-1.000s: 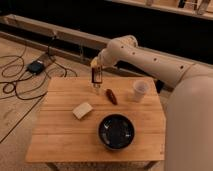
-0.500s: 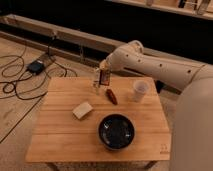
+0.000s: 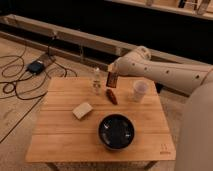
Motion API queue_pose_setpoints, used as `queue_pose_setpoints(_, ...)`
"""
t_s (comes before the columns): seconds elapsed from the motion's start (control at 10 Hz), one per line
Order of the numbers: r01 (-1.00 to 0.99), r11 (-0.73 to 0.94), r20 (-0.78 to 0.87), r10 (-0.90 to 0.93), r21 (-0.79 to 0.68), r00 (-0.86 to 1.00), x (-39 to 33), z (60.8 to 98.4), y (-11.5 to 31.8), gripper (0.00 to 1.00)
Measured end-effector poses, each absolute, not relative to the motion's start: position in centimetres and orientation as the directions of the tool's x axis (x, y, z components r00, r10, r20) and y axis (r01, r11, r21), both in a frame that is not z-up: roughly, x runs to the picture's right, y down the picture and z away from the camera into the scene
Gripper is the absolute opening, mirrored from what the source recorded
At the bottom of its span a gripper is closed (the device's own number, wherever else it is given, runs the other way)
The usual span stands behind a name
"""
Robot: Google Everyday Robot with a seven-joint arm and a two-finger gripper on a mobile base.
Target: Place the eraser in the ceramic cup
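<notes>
Hanging above the far side of a wooden worktop [image 3: 60,135], the claw [image 3: 113,73] of a white robot arm [image 3: 165,70] is clamped shut on the eraser [image 3: 113,81]. The eraser is a slim dark bar with a reddish side, and it points downward from the claw, clear of the wood. The arm reaches in from the right of the scene.

Just in front of the eraser, a red-brown oblong piece [image 3: 112,96] with tapered ends lies on the worktop. The white cup [image 3: 139,90] stands upright to the right of the eraser, near it but apart, and close beside the oblong piece. A small clear bottle [image 3: 96,80] stands upright just to the left of the claw.

Nearer the camera, a pale beige block [image 3: 82,110] lies left of centre. A wide black bowl [image 3: 116,131] sits toward the front edge. To the left of the worktop, dark cables [image 3: 15,85] trail across the floor by a small black box [image 3: 36,66].
</notes>
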State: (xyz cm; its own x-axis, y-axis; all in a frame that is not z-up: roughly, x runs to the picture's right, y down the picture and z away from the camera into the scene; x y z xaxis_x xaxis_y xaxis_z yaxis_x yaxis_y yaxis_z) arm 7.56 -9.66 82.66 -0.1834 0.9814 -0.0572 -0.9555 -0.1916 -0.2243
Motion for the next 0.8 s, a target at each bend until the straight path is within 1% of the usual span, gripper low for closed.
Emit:
queue_pose_setpoints(0.3,-0.955,-0.215,-0.046,0.977,-0.205,-0.21,9.21,82.61,-9.14,0.0)
queue_pose_setpoints(0.8,-0.955,-0.212,-0.046,0.977,-0.209,-0.206,8.83,82.6,-9.18,0.0)
